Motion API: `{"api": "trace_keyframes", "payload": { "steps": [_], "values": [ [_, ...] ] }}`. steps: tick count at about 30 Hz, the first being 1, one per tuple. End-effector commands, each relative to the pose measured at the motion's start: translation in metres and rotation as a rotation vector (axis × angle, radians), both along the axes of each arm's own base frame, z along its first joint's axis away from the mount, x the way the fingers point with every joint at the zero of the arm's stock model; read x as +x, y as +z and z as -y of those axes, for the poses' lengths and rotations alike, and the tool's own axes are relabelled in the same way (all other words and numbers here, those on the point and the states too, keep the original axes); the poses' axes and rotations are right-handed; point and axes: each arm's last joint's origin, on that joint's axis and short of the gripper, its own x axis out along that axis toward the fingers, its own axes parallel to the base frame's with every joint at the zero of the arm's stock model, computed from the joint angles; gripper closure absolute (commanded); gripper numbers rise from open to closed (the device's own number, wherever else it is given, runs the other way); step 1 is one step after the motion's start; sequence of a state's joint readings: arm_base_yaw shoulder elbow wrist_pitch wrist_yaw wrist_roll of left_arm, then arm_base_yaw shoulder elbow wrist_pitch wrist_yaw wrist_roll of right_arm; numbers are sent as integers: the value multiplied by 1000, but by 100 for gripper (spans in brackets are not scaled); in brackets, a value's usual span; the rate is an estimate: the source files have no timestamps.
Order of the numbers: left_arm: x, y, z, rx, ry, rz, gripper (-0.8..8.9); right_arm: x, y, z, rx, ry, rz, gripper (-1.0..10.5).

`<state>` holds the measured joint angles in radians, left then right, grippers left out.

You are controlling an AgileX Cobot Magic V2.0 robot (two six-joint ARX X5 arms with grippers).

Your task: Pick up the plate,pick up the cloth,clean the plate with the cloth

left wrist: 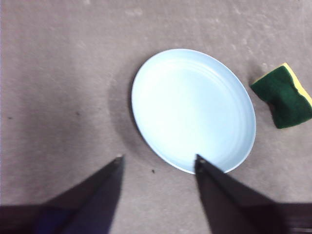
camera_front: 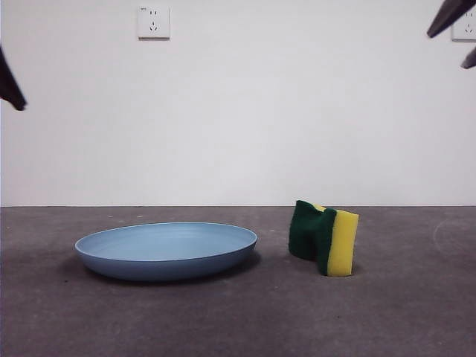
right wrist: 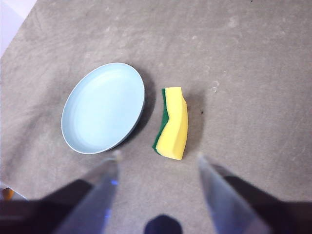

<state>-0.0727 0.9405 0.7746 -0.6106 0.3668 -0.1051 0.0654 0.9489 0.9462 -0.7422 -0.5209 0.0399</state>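
One plate (camera_front: 165, 250) and one cloth (camera_front: 324, 238) rest just beside each other, not touching, on the grey counter (camera_front: 238, 320), the cloth standing on edge. The left claw (left wrist: 158, 158) hangs above the counter with jaws apart and empty, to the left of the plate. The right claw (right wrist: 157, 155) hangs high to the right of the cloth, jaws likewise apart and empty.

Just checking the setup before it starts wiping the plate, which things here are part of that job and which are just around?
Part of the job:
plate, flat on the table
sponge, beside the plate, not touching it
left gripper, open, to the left of the plate
right gripper, open, up to the right of the sponge

Just around:
table
wall sockets
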Motion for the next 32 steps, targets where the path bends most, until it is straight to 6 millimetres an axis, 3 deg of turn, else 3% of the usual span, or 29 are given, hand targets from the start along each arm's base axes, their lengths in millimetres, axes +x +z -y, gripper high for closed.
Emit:
{"api": "trace_keyframes", "payload": {
  "steps": [1, 17, 23, 32],
  "values": [
    [11, -6, 3, -28, -24, -28, 436, 0, 1, 0, 9, -1, -2, 537],
    [112, -59, 33, -1, -75, -245, 436, -1, 1, -7, 26, 22, -19, 538],
    [131, -82, 38, 35, -53, -275, 437, -1, 1, -7, 28, 21, -20, 538],
    [141, -108, 44, 33, -48, -324, 441, -1, 1, -7, 28, 21, -19, 538]
  ]
}}
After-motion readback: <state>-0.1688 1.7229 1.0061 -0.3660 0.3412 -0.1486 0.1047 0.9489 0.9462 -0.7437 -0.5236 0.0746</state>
